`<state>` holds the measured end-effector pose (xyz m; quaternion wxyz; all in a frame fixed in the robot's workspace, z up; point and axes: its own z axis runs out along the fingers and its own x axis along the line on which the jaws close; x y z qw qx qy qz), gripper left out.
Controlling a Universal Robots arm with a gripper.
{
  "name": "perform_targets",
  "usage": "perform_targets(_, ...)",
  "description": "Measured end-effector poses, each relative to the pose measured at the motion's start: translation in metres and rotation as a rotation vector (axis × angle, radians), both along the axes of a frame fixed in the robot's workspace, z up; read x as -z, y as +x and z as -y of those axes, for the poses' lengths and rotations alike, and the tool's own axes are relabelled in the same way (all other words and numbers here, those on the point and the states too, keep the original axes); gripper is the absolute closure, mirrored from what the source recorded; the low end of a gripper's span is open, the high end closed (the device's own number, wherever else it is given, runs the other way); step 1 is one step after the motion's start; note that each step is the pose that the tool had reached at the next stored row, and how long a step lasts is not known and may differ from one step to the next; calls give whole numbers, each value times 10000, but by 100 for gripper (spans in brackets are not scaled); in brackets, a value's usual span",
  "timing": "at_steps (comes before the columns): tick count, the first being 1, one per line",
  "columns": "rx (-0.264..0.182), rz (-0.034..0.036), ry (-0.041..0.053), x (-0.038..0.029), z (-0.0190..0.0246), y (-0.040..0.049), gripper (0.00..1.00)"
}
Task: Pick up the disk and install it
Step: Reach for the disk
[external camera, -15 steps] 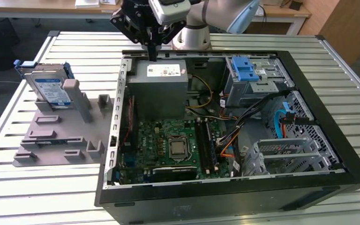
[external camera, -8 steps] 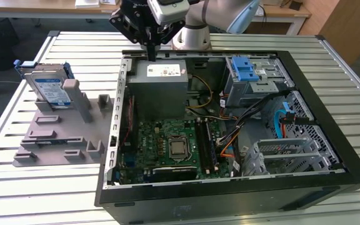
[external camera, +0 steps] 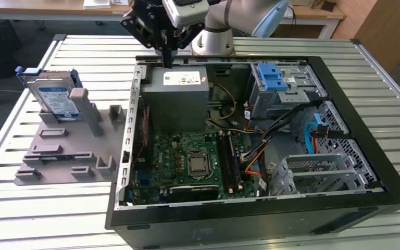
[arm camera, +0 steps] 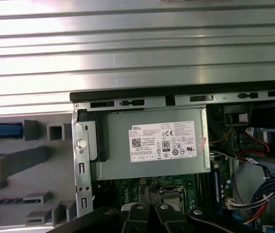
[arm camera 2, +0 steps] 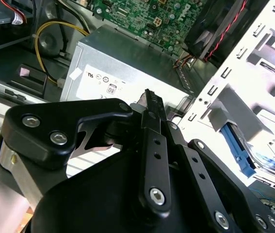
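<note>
The open computer case (external camera: 270, 219) lies on its side before you, and it is well filled: a grey power supply (external camera: 179, 96) with a white sticker sits in the corner nearest the arm, the green motherboard (external camera: 186, 161) lies beside it, a bright blue latch bracket (external camera: 272, 78) tops the metal bay toward the exterior view's right, and a perforated drive cage (external camera: 325, 172) stands in the near right corner with bundled cables (external camera: 283, 125) running between them. Your gripper (external camera: 166, 61) hangs just above the far edge of the power supply, fingers pressed together and holding nothing; in both wrist views the white sticker sits just beside the fingertips. The disk (external camera: 52, 99) is outside the case, well apart from the gripper, toward the exterior view's left. It stands upright on its edge in the far end of a grey slotted fixture (external camera: 54, 156), label facing outward and blue rails along its sides. The fixture's other slots hold nothing but a memory stick. Case and fixture both rest on a ribbed metal table (external camera: 19, 208), just beside each other. Behind the table you can see a pale desk (external camera: 318, 15) and a wooden panel (external camera: 387, 26).
</note>
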<state>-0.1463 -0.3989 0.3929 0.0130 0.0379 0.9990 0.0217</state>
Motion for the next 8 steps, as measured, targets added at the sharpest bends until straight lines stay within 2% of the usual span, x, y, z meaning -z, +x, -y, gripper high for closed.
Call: perform_targets(8, 0, 1, 1, 0, 0, -19, 89)
